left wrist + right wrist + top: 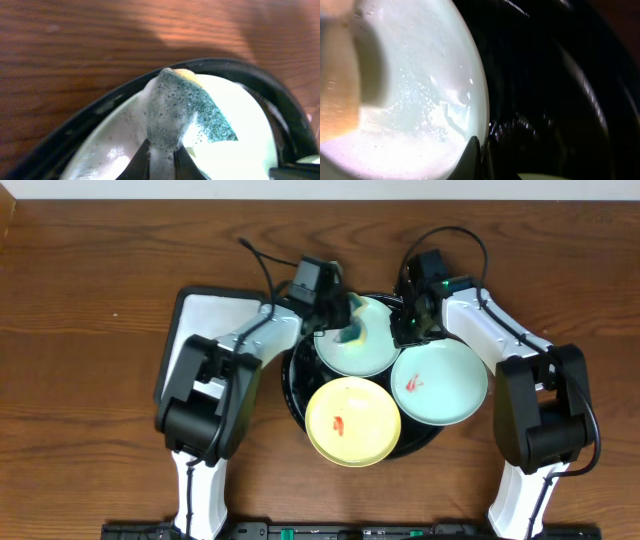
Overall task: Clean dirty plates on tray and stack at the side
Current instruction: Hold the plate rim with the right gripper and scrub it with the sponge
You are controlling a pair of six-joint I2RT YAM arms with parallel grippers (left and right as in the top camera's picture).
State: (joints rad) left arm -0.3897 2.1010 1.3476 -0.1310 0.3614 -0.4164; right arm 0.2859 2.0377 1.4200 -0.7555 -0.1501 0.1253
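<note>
- Dark wood surface [90, 260], white wall [300, 188] along its far edge; black tray [295, 402] mid-surface.
- The left gripper [164, 160] clamps a foamy green sponge [187, 107] on the far mint plate [375, 352].
- The right gripper [410, 330] seems closed on that plate's right rim.
- The yellow plate [352, 420] and second mint plate [440, 385], both red-marked, lie nearer.

Round black tray [295, 402] on dark-brown wood-grain tabletop [100, 280], three small glossy plates on it, rear mint-green plate [372, 350] wet with foam, right mint-green plate [440, 383] red-smeared, overhanging the tray's rim, front pale yellow plate [352, 420] red-marked.
</note>
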